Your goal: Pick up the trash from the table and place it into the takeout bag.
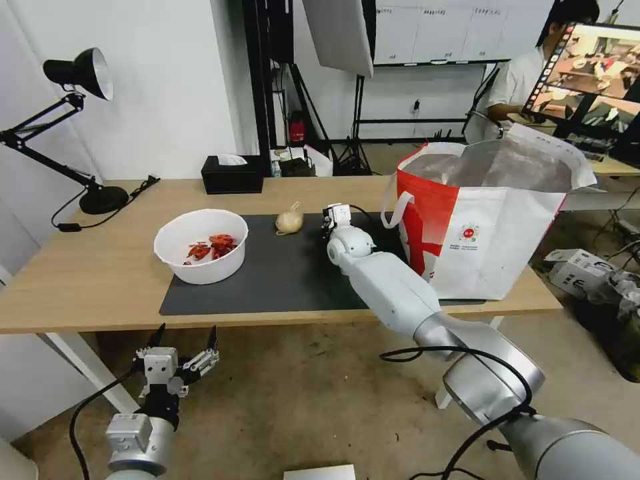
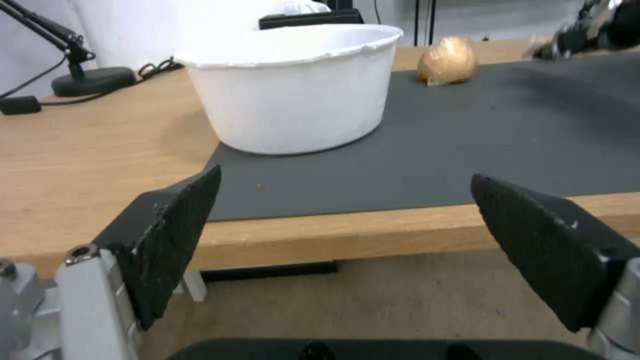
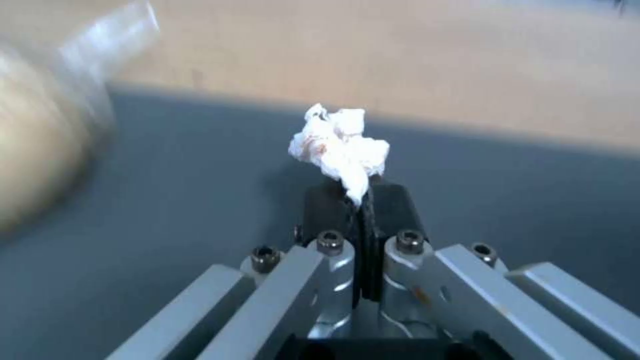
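**Right pincer clamped on tissue above the mat**

Right pincer [image 3: 360, 200] closed tight on a crumpled white tissue [image 3: 340, 147], black pads pressed together with the wad sticking out past the tips. Seen from the head camera, reached out over the dark grey mat [image 1: 280, 280], between the small tied beige pouch [image 1: 289, 221] and the takeout bag [image 1: 480, 227], tips hidden behind the wrist. Mat directly below the tissue in the right wrist view; whether touching or lifted off, cannot tell.

Left pincer [image 1: 186, 335] spread wide and empty, held just in front of the front edge of the bench [image 1: 87, 267], aimed toward the white round bowl [image 1: 201, 245]. Rough black pads [image 2: 175, 235] well apart in the left wrist view.

Bowl standing on the mat's left end, red shellfish scraps [image 1: 211, 247] inside. Pouch near the mat's far edge. Bag upright on the bench's right end, mouth open, foil lining showing. Black tissue box [image 1: 233, 175] at the far edge of the bench, desk lamp [image 1: 80, 120] at far left.
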Available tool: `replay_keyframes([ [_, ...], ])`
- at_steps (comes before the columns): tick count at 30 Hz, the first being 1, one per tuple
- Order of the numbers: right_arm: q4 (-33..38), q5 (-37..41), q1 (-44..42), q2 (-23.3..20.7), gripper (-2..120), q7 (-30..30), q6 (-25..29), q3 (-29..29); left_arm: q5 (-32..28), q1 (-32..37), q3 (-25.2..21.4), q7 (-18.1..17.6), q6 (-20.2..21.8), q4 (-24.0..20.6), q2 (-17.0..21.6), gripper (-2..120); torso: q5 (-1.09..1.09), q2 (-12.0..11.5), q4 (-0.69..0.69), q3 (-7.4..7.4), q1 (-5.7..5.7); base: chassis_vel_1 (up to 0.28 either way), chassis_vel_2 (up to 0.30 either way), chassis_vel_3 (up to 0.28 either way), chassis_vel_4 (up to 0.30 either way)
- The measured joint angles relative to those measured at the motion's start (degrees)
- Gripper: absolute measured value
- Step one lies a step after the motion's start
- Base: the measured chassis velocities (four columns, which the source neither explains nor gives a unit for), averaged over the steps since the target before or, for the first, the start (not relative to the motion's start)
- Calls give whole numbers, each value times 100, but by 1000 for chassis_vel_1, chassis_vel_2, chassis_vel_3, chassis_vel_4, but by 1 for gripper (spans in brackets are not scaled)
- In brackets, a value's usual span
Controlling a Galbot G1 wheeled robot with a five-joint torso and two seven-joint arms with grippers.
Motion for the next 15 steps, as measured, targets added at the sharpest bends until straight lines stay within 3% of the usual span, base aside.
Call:
replay_keyframes([
  [10, 2850, -451, -811, -1169, 0, 814, 348, -215, -15, 56, -57, -13, 0, -82, 9, 100, 1, 0, 0, 0, -1, 0, 0, 0, 0],
  [15, 3461, -1063, -976, -1495, 0, 825, 369, -197, -15, 64, -61, -27, 0, -94, 10, 100, 0, 0, 1, -1, -1, 0, 0, 0, 0],
])
